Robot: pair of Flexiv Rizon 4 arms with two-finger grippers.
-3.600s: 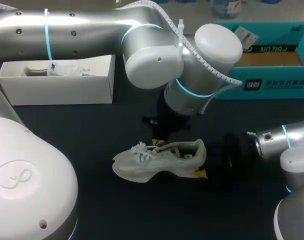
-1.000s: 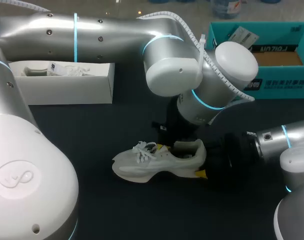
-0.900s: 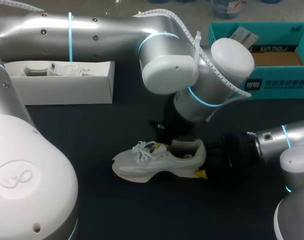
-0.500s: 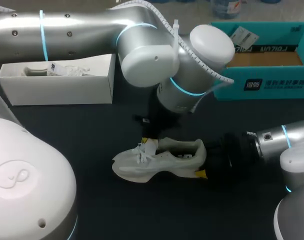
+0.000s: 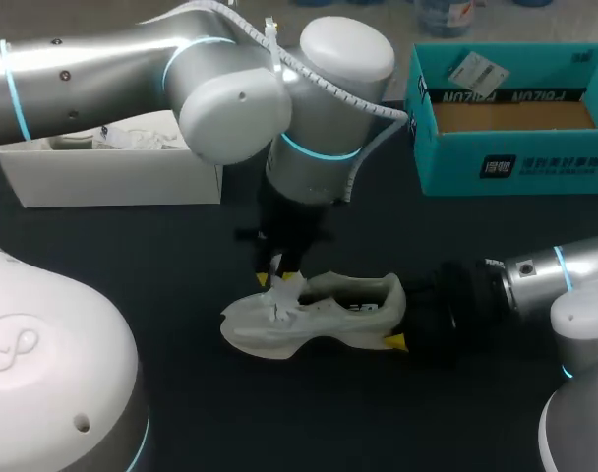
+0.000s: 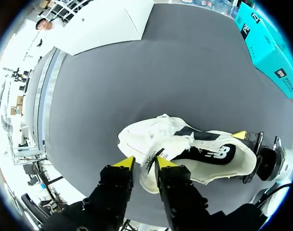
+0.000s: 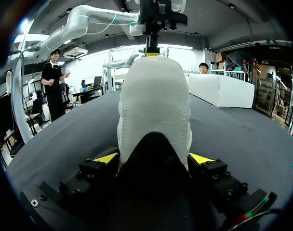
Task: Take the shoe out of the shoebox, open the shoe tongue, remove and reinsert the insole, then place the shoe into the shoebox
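White shoe (image 5: 319,315), right end effector (image 7: 153,158) clamping heel (image 7: 153,96), left end effector (image 6: 143,162) pinching tongue (image 6: 161,149)

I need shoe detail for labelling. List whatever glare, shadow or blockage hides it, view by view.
Head view: the white shoe glares against the dark table, laces unreadable; the right gripper merges into shadow. Left wrist view: evenly lit, tongue clear in the left gripper. Right wrist view: heel fills the middle, its lower part goes black.

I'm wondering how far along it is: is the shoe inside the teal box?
No, the shoe lies on the black table, well apart from the teal box.
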